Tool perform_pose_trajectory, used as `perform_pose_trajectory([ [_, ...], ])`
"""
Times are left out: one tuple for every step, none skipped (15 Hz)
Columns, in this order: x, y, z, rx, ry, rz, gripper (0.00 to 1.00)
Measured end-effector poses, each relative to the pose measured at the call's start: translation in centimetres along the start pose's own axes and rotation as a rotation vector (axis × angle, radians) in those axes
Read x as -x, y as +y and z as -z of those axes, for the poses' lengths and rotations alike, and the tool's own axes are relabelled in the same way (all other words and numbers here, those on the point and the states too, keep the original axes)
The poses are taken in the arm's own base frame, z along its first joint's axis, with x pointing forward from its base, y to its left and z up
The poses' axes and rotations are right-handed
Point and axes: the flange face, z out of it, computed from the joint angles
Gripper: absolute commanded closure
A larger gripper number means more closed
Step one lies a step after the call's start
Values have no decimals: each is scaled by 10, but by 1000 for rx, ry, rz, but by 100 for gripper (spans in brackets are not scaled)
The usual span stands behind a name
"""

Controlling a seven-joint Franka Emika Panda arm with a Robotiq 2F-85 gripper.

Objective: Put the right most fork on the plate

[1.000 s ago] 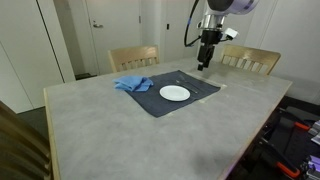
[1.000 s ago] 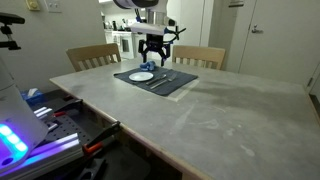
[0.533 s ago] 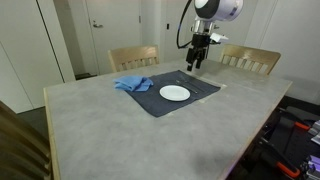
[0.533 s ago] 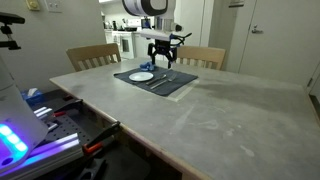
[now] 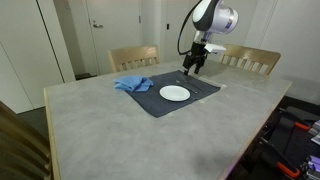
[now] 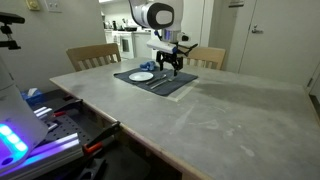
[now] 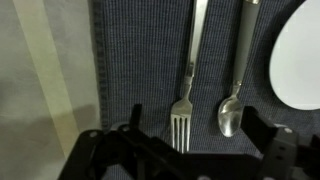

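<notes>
A silver fork (image 7: 188, 95) lies on the dark placemat (image 7: 140, 60), with a spoon (image 7: 236, 80) beside it and the edge of the white plate (image 7: 300, 55) at the right of the wrist view. My gripper (image 7: 185, 150) is open just above the fork's tines and the spoon's bowl. It holds nothing. In both exterior views the gripper (image 5: 193, 68) (image 6: 167, 70) hangs low over the placemat's far side, beyond the plate (image 5: 175, 93) (image 6: 142, 76).
A crumpled blue cloth (image 5: 133, 84) lies on the placemat's end. Two wooden chairs (image 5: 133, 57) (image 5: 250, 60) stand behind the grey table (image 5: 130, 130). The placemat's edge and bare tabletop (image 7: 45, 80) are beside the fork.
My gripper has come down and moved toward the cutlery on the placemat. It stays open and empty. Nothing on the table has moved.
</notes>
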Motion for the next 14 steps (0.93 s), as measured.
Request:
perform_pose_trajectory([
  [0, 2, -4, -2, -1, -13, 0],
  [1, 4, -9, -4, -4, -24, 0],
  [1, 5, -12, -6, -5, -33, 0],
  [1, 6, -15, -7, -4, -41, 0],
  [2, 5, -19, -6, -4, -50, 0],
  [2, 5, -21, -5, -5, -59, 0],
  [3, 4, -22, -3, -6, -68, 0],
  [2, 3, -22, 2, -5, -76, 0],
  [2, 1, -22, 7, -4, -82, 0],
  [1, -1, -22, 14, -3, -86, 0],
  [1, -2, -22, 21, -3, -91, 0],
  [0, -4, -23, 29, -4, -97, 0],
  [0, -5, -23, 38, -6, -102, 0],
  [0, -6, -24, 48, -9, -107, 0],
])
